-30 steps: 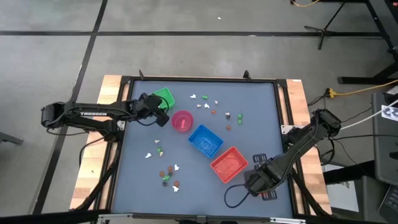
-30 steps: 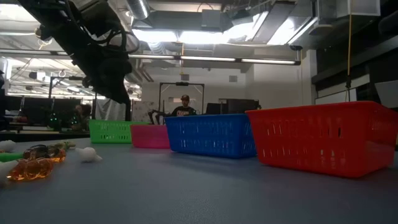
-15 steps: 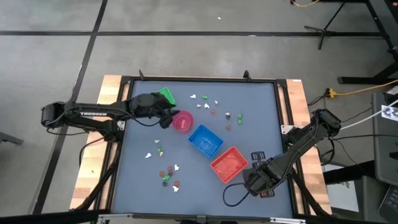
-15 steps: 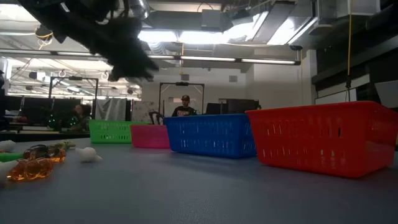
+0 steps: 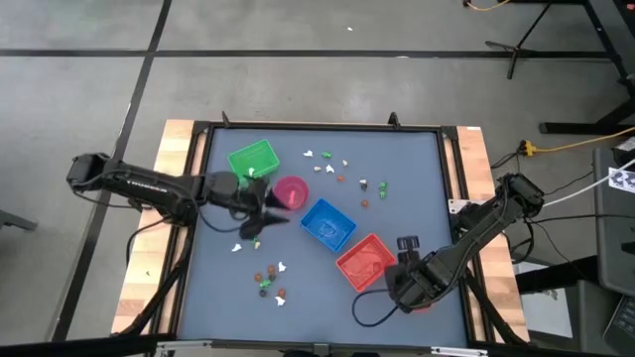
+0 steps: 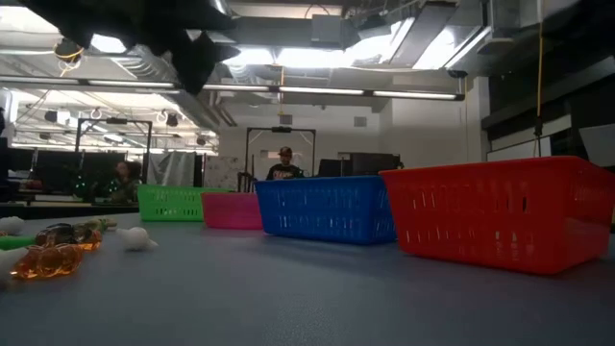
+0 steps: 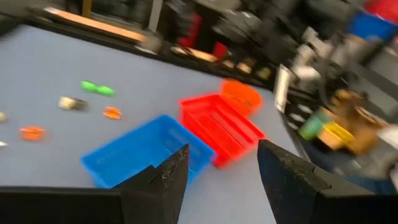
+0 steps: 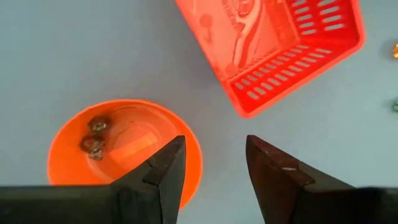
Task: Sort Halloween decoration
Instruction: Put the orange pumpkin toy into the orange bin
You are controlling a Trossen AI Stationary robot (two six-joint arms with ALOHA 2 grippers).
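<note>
The left gripper point(image 5: 266, 220) hovers with its fingers apart and empty, between the pink bowl point(image 5: 291, 192) and a few trinkets point(image 5: 247, 240) lying just beside it on the table point(image 5: 417, 178); more trinkets lie scattered across the far side and near the front edge. The right gripper point(image 8: 210, 163), fingers also apart and empty, hangs over an orange bowl point(image 8: 65, 140) holding two dark trinkets point(image 8: 93, 142), beside the red tray point(image 8: 280, 43).

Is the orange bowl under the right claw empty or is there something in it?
Not empty. The orange bowl holds two small dark trinkets near its rim, seen in the right wrist view.
</note>
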